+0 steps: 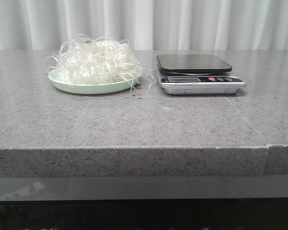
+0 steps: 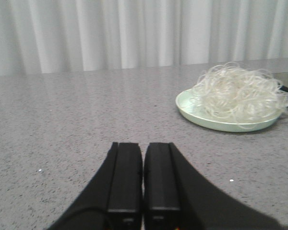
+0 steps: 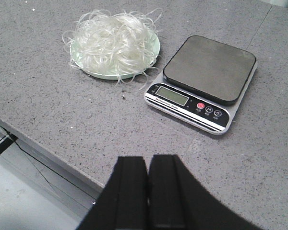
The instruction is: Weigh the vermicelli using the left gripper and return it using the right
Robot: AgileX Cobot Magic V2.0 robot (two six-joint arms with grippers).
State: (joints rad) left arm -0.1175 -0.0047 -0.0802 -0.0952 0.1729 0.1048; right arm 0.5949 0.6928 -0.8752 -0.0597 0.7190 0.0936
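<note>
The vermicelli [image 1: 97, 60] [image 2: 238, 94] [image 3: 114, 40] is a fluffy whitish mound heaped on a pale green plate [image 1: 86, 87] [image 2: 189, 109] [image 3: 152, 50] at the table's back left. Right beside it stands a digital scale [image 1: 197, 73] [image 3: 209, 69] with a dark, bare weighing pad. My left gripper [image 2: 143, 151] is shut and holds nothing, low over the table well short of the plate. My right gripper [image 3: 148, 165] is also shut and holds nothing, hovering above the table's front edge, apart from the scale. Neither gripper shows in the front view.
The grey speckled stone table [image 1: 134, 120] has a seam [image 1: 268, 143] near its right front. White curtains [image 1: 144, 24] hang behind it. Stray noodle loops [image 1: 139, 86] trail off the plate toward the scale.
</note>
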